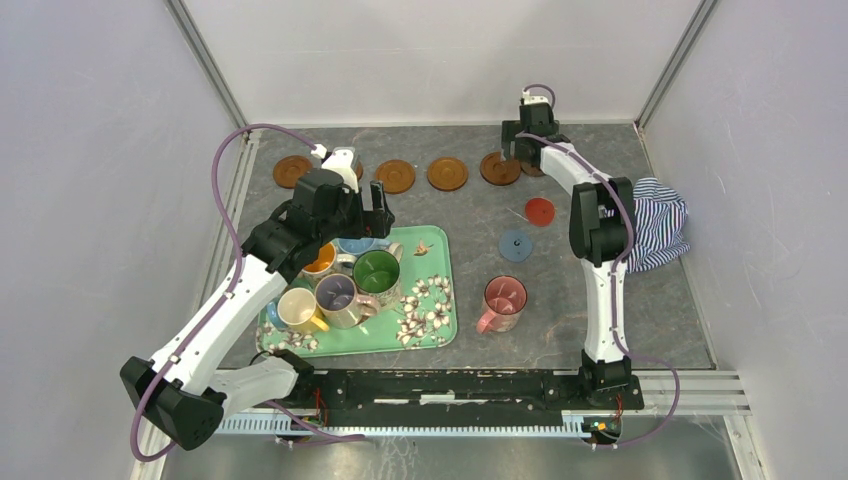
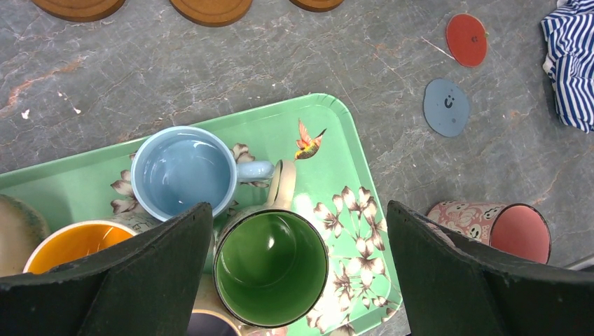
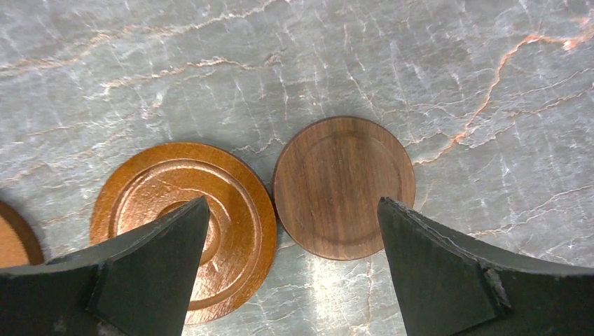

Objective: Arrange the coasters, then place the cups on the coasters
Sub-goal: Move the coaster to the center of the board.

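Hovering with jaws spread wide and nothing held, the left gripper point(image 2: 298, 210) hangs over the green cup point(image 2: 272, 269) on the green floral tray point(image 2: 336, 133). The light blue cup point(image 2: 183, 171) and orange cup point(image 2: 73, 241) crowd beside it, and the yellow cup point(image 1: 298, 308) and lilac cup point(image 1: 338, 295) are also on the tray. The pink cup point(image 1: 503, 300) stands alone on the surface point(image 1: 470, 220), right of the tray. The right gripper point(image 3: 291, 203), also released and empty, hangs above the dark brown coaster point(image 3: 343, 185), which is just beside an orange-brown coaster point(image 3: 185, 224). A row of wooden coasters point(image 1: 447, 173) lines the far edge. The red coaster point(image 1: 539, 211) and blue-grey coaster point(image 1: 516, 244) lie apart mid-surface, near a striped cloth point(image 1: 655, 225).
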Controlling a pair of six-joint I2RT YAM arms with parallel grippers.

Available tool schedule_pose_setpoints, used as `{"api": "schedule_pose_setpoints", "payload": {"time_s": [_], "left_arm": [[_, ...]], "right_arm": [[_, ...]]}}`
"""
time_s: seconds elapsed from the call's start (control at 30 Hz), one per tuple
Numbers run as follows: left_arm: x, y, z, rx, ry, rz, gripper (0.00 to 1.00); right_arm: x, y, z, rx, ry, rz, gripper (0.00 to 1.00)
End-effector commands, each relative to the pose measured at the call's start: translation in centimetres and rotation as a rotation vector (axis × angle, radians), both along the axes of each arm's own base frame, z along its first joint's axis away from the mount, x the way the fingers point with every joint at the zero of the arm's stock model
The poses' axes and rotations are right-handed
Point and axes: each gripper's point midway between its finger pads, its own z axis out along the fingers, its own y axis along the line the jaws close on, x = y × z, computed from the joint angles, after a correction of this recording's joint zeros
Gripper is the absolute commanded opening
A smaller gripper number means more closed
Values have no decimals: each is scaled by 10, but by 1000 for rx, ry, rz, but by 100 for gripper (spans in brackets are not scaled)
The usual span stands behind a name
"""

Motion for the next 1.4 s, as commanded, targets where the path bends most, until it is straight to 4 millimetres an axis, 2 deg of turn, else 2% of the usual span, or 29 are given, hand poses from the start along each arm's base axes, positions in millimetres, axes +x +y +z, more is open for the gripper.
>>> {"api": "schedule_pose_setpoints", "payload": {"time_s": [0.0,0.23,0.5,0.8,1.13,1.23,1.37], "left_arm": [[5,3,17,27,-62,-17,100],[4,2,16,22,-59,-20,100],[3,3,16,19,-59,-16,100],[2,3,17,14,-61,-18,100],[1,2,17,10,-60,-19,100],[1,2,17,10,-61,-19,100],[1,2,15,11,-59,-23,100]], "right_arm": [[8,3,54,51,-109,0,98],[-13,10,15,63,-29,28,98],[-18,16,-3,37,13,55,98],[-41,13,-28,7,86,51,98],[-69,8,-37,3,123,32,98],[-69,9,-35,7,115,34,98],[-60,16,-34,20,116,54,98]]}}
